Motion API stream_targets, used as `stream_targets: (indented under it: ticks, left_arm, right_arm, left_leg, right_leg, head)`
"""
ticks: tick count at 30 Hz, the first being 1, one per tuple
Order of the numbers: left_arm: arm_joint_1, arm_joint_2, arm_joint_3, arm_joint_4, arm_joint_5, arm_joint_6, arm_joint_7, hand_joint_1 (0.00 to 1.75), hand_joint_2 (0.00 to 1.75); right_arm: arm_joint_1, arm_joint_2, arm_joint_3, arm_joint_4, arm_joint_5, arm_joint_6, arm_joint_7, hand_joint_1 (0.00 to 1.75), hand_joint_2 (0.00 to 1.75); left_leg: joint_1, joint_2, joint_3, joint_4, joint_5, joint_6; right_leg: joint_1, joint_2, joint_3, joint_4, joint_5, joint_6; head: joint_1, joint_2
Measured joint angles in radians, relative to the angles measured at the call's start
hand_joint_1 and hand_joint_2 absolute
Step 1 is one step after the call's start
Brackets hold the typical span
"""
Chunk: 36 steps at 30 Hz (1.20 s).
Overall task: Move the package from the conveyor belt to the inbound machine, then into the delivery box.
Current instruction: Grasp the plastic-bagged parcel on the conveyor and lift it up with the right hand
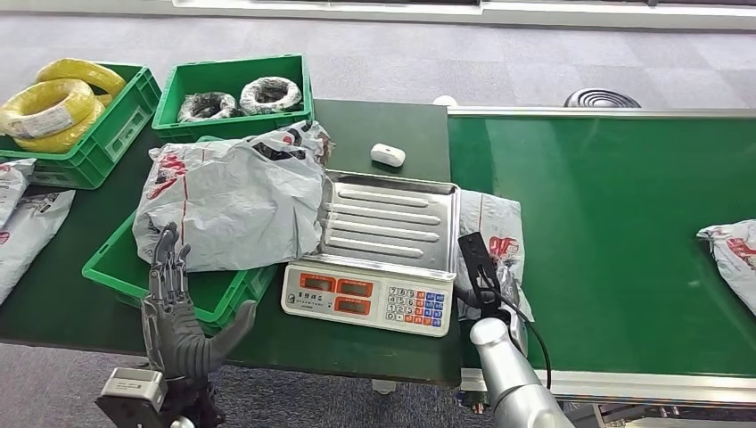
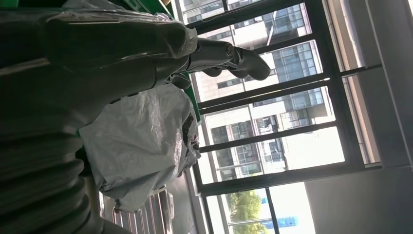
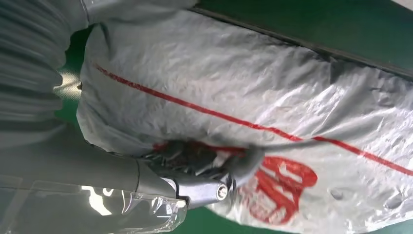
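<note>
A grey plastic package (image 1: 496, 234) with red print lies at the conveyor belt's (image 1: 606, 232) left edge, right beside the scale. My right hand (image 1: 487, 283) grips its near end; in the right wrist view the thumb (image 3: 195, 183) digs into the bunched plastic of the package (image 3: 272, 87). The inbound machine is a scale with a bare steel tray (image 1: 389, 219) and a keypad front. Left of it, the green delivery box (image 1: 120, 267) holds a large grey package (image 1: 232, 196). My left hand (image 1: 183, 314) hovers open at the box's near edge, fingers spread, and its thumb (image 2: 234, 53) holds nothing.
A second grey package (image 1: 733, 254) lies at the belt's right edge. Behind the scale sits a small white device (image 1: 388, 154). Two green crates stand at the back, one with yellow cable coils (image 1: 58, 102), one with dark coils (image 1: 241, 94). More grey packages (image 1: 22, 218) lie far left.
</note>
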Motion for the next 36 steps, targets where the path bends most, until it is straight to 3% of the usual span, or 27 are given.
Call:
stream_targets:
  ticks: [15, 21, 27, 32, 36]
  left_arm:
    - [-0.042, 0.000, 0.000, 0.034, 0.008, 0.002, 0.004, 0.00, 1.75]
    - [-0.038, 0.000, 0.001, 0.037, 0.007, 0.012, -0.002, 0.00, 1.75]
    - [-0.006, 0.000, 0.012, 0.027, -0.014, 0.023, -0.017, 0.00, 1.75]
    - [0.023, -0.003, 0.017, 0.024, -0.017, 0.029, -0.047, 0.00, 1.75]
    - [0.026, -0.010, 0.016, 0.024, -0.017, 0.039, -0.053, 0.00, 1.75]
  right_arm:
    - [0.002, -0.021, -0.027, 0.040, 0.046, 0.002, -0.004, 1.75, 1.75]
    - [0.022, -0.005, -0.025, -0.001, 0.103, 0.006, -0.075, 1.75, 1.75]
    - [0.186, 0.047, 0.073, -0.418, 0.198, 0.058, -0.083, 1.75, 1.75]
    - [0.276, 0.050, 0.176, -0.837, 0.291, -0.026, -0.074, 1.75, 1.75]
    - [0.286, 0.047, 0.214, -1.040, 0.322, -0.054, -0.074, 1.75, 1.75]
  left_leg:
    - [0.000, -0.002, -0.006, 0.000, -0.001, 0.000]
    - [0.000, -0.002, -0.010, 0.000, -0.001, 0.000]
    - [0.000, -0.002, -0.020, 0.001, 0.000, 0.000]
    - [0.000, 0.000, -0.024, 0.001, 0.000, 0.000]
    - [0.000, 0.001, -0.024, 0.001, -0.001, 0.000]
  right_leg:
    - [0.000, -0.001, -0.007, 0.000, -0.001, 0.001]
    - [0.000, -0.001, -0.010, 0.000, 0.000, 0.001]
    - [0.000, -0.001, -0.014, 0.002, 0.000, 0.000]
    - [0.000, 0.000, -0.020, 0.003, 0.000, 0.000]
    - [0.000, 0.000, -0.020, 0.003, 0.000, 0.000]
  head:
    - [0.000, 0.000]
    - [0.000, 0.000]
    - [0.000, 0.000]
    - [0.000, 0.000]
    - [0.000, 0.000]
